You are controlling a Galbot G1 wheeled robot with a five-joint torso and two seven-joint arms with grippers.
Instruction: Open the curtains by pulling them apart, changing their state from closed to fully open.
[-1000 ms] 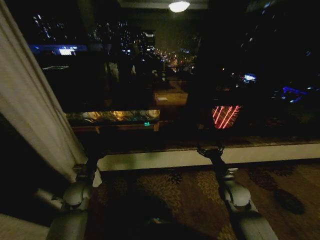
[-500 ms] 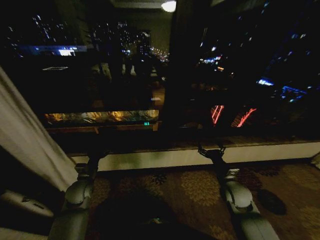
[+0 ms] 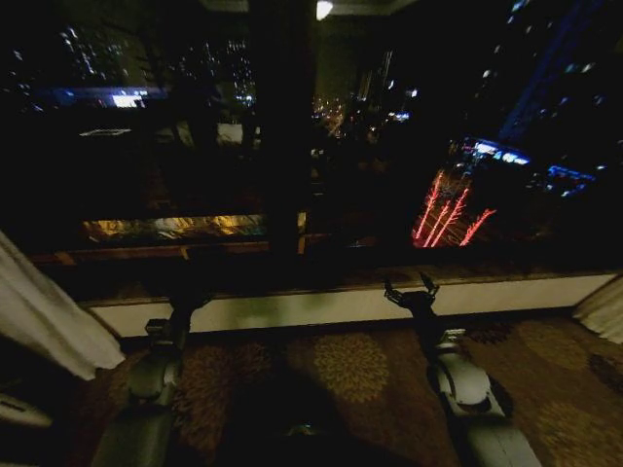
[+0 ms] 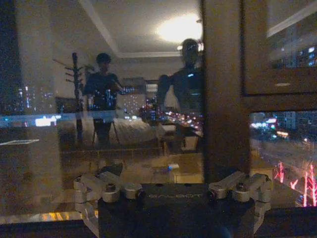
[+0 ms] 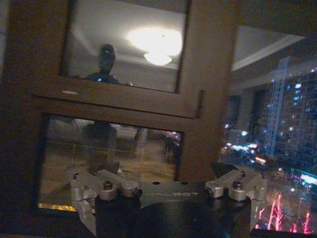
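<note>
1. The curtains lie apart: one sheer panel at the lower left edge of the head view [image 3: 44,326], the other at the lower right edge [image 3: 602,309]; the dark window [image 3: 292,146] stands bare between.
2. Left end effector [image 3: 185,292] and right end effector [image 3: 410,290] hang near the sill, both released, grasping nothing.
3. Judged: the opening looks nearly complete; the next move calls for checking whether either panel needs drawing wider.
</note>
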